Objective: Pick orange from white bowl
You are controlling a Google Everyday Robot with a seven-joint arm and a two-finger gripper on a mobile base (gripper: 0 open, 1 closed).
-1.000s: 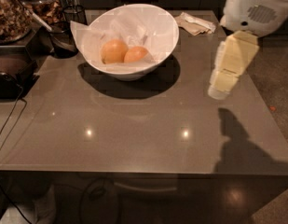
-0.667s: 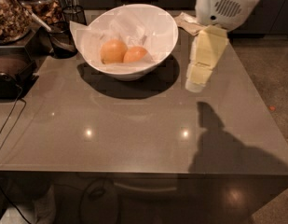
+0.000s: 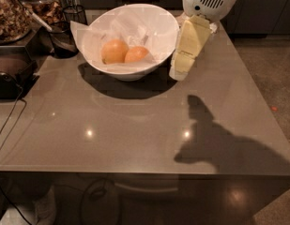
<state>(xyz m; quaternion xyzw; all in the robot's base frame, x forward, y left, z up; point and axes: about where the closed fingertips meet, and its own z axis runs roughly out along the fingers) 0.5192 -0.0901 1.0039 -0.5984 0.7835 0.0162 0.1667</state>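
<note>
1. Since a second ago the gripper has swung left over the tabletop. It now hangs just outside the right wall of the white bowl. It is parted.
2. The orange lies inside the bowl on crinkled paper, touching a paler fruit on its left.
3. It is probably firm, smooth, fairly heavy and apt to roll. Take it from above, across its widest middle.
4. It sits left of the gripper, with the rim between them.
</note>
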